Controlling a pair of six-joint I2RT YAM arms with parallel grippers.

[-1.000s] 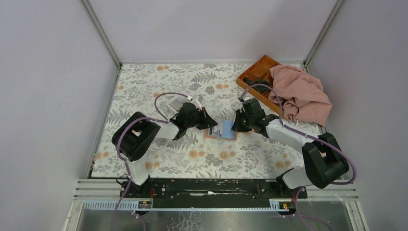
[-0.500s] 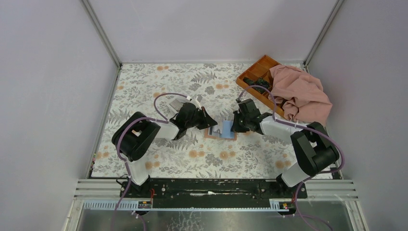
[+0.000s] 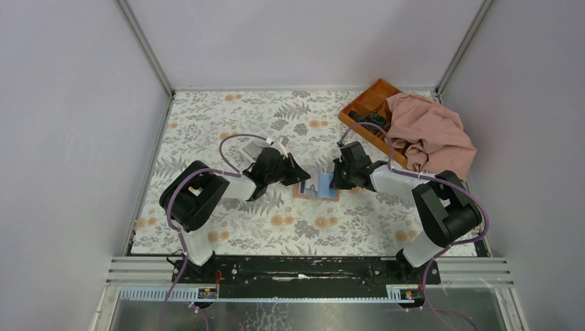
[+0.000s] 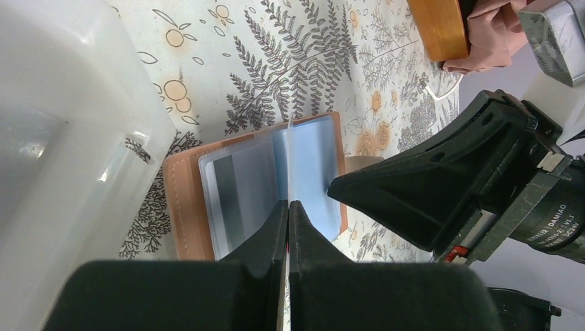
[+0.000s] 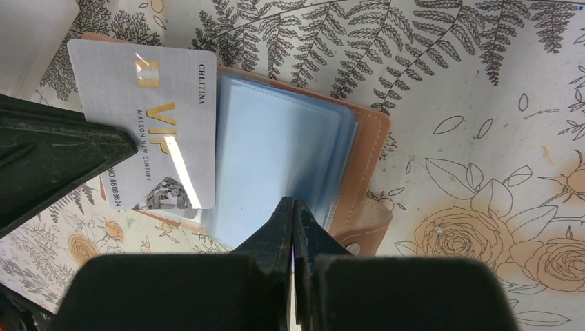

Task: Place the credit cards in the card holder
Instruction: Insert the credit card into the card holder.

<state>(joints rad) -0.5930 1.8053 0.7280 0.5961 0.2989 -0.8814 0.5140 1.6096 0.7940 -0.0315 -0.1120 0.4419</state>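
One white box [image 4: 55,138] sits leftmost, its contents hidden. Just right of it, the left gripper [image 4: 288,207] is clamped on a grey credit card [image 5: 152,131], which stands on edge with its face turned right. The card is over the card holder [image 3: 319,187], spread open left-to-right mid-table. The right gripper [image 5: 293,207], jaws together, seemingly pinches its clear sleeve. Far right, pink cloth [image 3: 431,134] half covers an orange tray [image 3: 369,103].

plain pale walls [image 3: 62,103] enclose a table [image 3: 207,117] covered in fern-and-flower print
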